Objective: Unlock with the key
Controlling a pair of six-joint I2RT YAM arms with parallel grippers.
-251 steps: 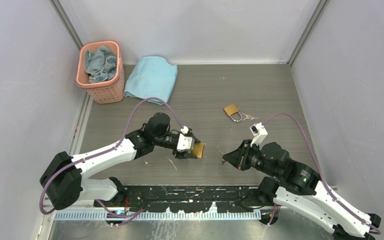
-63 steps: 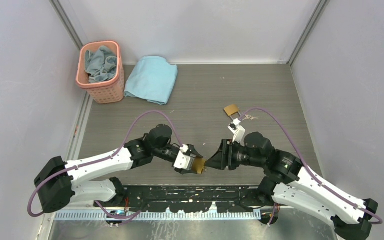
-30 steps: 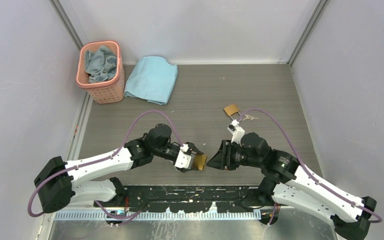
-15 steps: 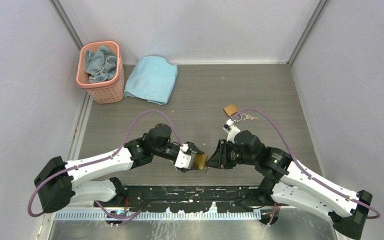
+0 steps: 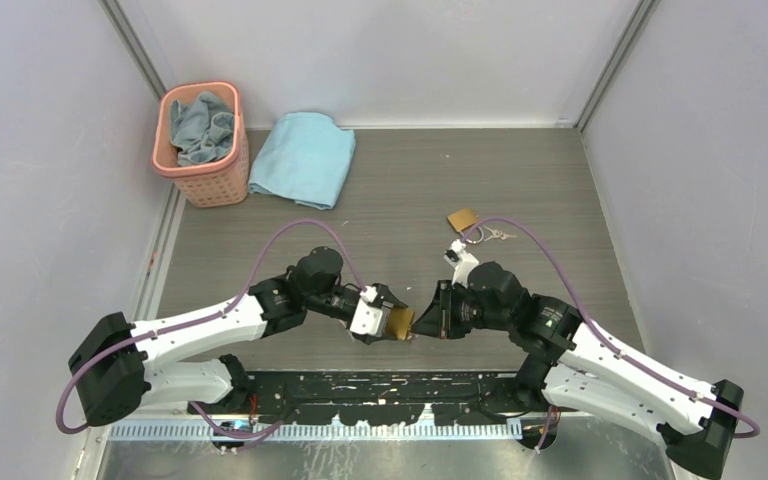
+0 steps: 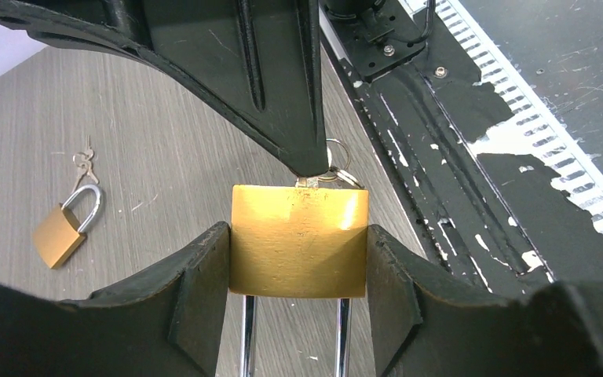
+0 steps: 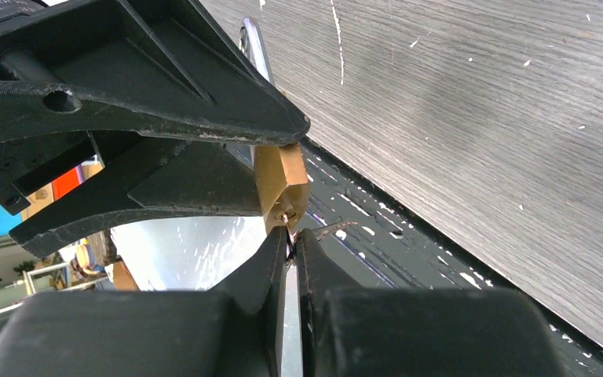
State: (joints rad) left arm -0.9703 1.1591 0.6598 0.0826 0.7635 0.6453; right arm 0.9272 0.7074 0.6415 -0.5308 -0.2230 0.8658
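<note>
Padlock (image 6: pixel 298 251) is held above the counter (image 6: pixel 165 141) near its front edge, its brass body clamped between the two fingers of the left tool (image 6: pixel 297 236), shackle pointing back toward that wrist and its base turned to the other arm. That grip looks the same as a second ago. The change is on the other side: the right tool (image 7: pixel 289 236), which stood wider a second ago, has narrowed until its fingers (image 7: pixel 271 263) are almost together, pinched on the key (image 6: pixel 314 179) right at the padlock's base, with the key ring (image 6: pixel 338 161) hanging beside it. The key looks to be seated in the keyhole, though how deep I cannot tell. In my judgement this means the grasp for turning is now made, and what comes next is a wrist twist while the left tool braces the body. A second padlock (image 6: pixel 63 228) lies well apart on the counter, not involved.
</note>
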